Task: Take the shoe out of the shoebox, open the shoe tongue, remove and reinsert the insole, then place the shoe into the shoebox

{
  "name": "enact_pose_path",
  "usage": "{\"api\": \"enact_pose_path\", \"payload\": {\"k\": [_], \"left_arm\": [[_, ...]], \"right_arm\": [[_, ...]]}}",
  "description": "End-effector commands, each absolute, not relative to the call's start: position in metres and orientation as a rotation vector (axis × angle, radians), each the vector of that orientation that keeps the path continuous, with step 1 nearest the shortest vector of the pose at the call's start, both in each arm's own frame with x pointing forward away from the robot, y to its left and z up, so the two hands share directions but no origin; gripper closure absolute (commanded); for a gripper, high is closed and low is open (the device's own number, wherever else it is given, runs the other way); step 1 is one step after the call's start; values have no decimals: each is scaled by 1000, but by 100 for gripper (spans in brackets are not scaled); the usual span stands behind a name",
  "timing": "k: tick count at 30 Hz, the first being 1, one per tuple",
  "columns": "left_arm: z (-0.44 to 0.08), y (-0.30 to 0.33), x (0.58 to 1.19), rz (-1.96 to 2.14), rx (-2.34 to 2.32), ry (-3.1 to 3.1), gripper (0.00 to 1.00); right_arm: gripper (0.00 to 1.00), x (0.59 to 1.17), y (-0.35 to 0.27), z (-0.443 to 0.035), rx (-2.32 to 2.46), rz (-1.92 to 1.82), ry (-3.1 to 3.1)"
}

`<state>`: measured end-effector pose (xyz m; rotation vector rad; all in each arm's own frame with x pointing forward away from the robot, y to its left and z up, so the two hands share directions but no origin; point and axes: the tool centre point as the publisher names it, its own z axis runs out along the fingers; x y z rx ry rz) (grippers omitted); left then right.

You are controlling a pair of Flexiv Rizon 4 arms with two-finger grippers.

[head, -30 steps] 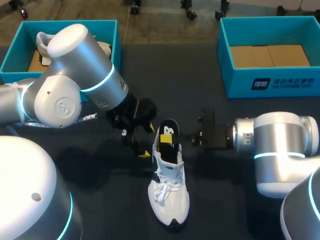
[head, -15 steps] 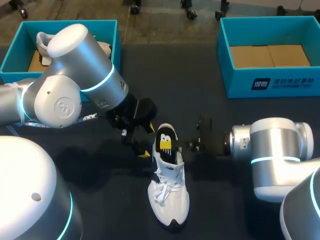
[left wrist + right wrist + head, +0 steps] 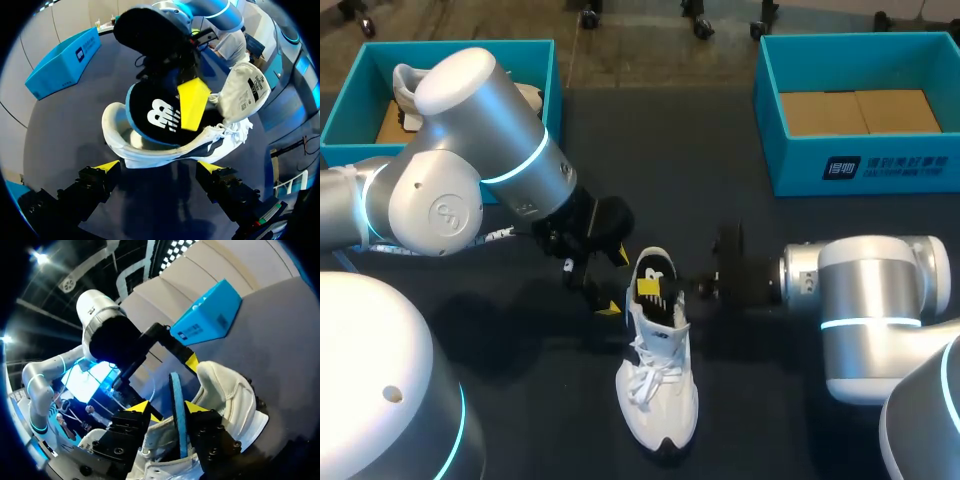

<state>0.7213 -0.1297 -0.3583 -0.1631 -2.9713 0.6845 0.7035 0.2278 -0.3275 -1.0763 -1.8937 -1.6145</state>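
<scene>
A white shoe [image 3: 658, 375] lies mid-table, toe toward the front edge. Its black insole [image 3: 654, 282], with a white logo, stands tilted out of the heel opening. In the left wrist view the insole [image 3: 157, 112] leans in the shoe [image 3: 150, 150], with the white tongue [image 3: 245, 92] folded aside. My left gripper [image 3: 612, 282] is open just left of the heel, the heel lying ahead of its fingers [image 3: 159, 166]. My right gripper [image 3: 697, 289] comes in from the right. The insole's edge [image 3: 178, 415] stands between its jaws [image 3: 167, 407], which are open with a gap on one side.
A teal shoebox [image 3: 340, 115] at the back left holds another white shoe [image 3: 408, 85]. A second teal shoebox [image 3: 770, 130] at the back right shows only its cardboard floor. The dark tabletop [image 3: 760, 400] lies bare around the shoe.
The insole has sunk lower into the shoe. My right arm shifted slightly left, and its jaws closed, then parted again. The left arm has not moved.
</scene>
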Motion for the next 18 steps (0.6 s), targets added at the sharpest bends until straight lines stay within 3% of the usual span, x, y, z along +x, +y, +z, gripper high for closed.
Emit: {"api": "enact_pose_path", "payload": {"k": [1,4,6,7,9,18], "left_arm": [[-360,-130,721,686,-163,-2972,0],[-360,-130,721,686,-163,-2972,0],[-360,-130,721,686,-163,-2972,0],[-360,-130,721,686,-163,-2972,0],[-360,-130,721,686,-163,-2972,0],[-360,-130,721,686,-163,-2972,0]], "right_arm": [[56,707,227,-319,-1086,-1602,-1916],[58,713,224,-320,-1085,-1604,-1920],[67,717,223,-322,-1083,-1605,-1909],[73,719,223,-324,-1084,-1604,-1905],[100,723,223,-327,-1082,-1597,-1894],[100,709,228,-342,-1137,-1541,-1853]]}}
